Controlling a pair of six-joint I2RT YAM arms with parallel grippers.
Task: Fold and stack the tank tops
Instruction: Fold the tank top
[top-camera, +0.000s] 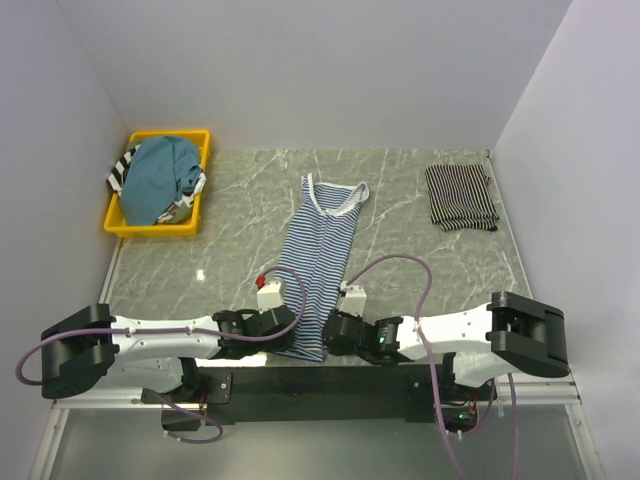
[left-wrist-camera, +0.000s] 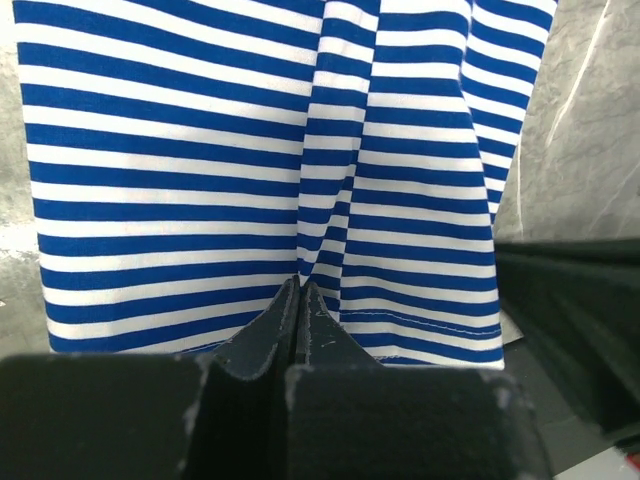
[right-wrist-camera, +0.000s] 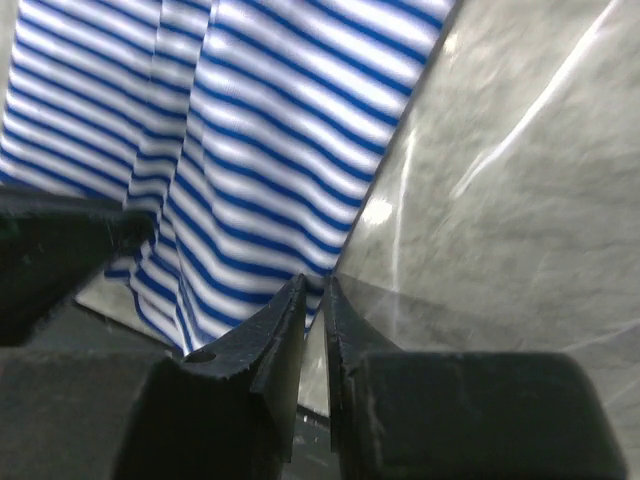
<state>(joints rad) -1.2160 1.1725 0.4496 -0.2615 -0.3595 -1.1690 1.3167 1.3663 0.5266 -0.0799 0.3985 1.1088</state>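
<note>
A blue-and-white striped tank top (top-camera: 322, 255) lies lengthwise on the table, neck at the far end and hem at the near edge. My left gripper (top-camera: 288, 326) is at the middle of the hem, shut on a pinched ridge of the striped fabric (left-wrist-camera: 300, 283). My right gripper (top-camera: 337, 330) is at the hem's right corner. Its jaws (right-wrist-camera: 315, 287) stand a narrow slit apart with the hem edge (right-wrist-camera: 250, 270) at their tips. A folded black tank top with thin white stripes (top-camera: 460, 197) lies at the back right. A teal tank top (top-camera: 160, 178) is heaped in the bin.
The yellow bin (top-camera: 121, 218) stands at the back left against the wall, with striped fabric (top-camera: 122, 172) hanging over its rim. Walls close in the table on the left, back and right. Both arms' cables loop over the near edge.
</note>
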